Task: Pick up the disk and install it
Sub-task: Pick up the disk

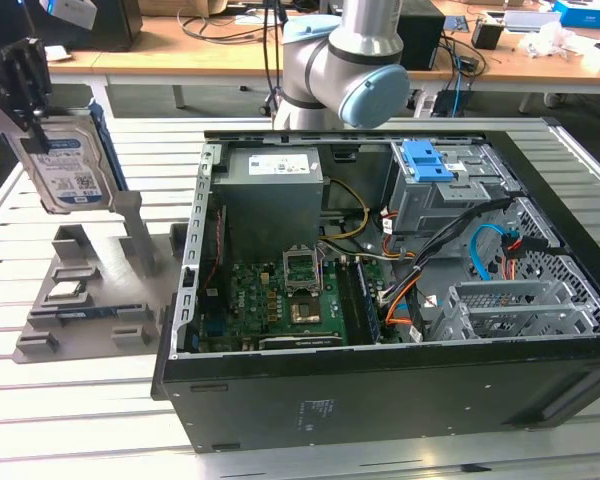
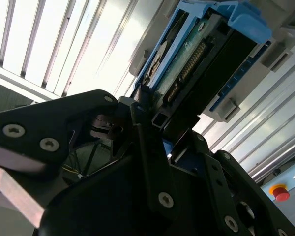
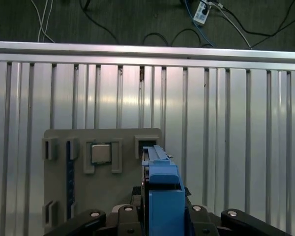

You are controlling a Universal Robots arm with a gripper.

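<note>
Blue-framed and silver, the disk (image 1: 65,165) is hanging at the upper left of the exterior view. The gripper (image 1: 22,80) is clamped on it by its top edge, label facing the camera. It looks lifted clear of the grey tray (image 1: 90,300) below, though I can't tell whether its lower corner is touching the tray's upright post.

In both wrist views the fingers (image 2: 137,132) are pinching the frame edge-on, connector end pointing towards the wrist.

My take on doing this bit well: the disk is being held by a thin edge, so I'd be moving slow and keeping it from swinging. I'd also be watching that lower corner near the post. The case (image 1: 380,400) is lying open at centre frame with its cage (image 1: 450,190) at upper right. Cables are running close by there, so snagging is the risk I'd be worrying about.

Everything is sitting on a slatted aluminium table (image 1: 80,420). A chip (image 3: 101,153) is resting in the tray. Wooden desks (image 1: 230,50) with cables and clutter are running along the top.
</note>
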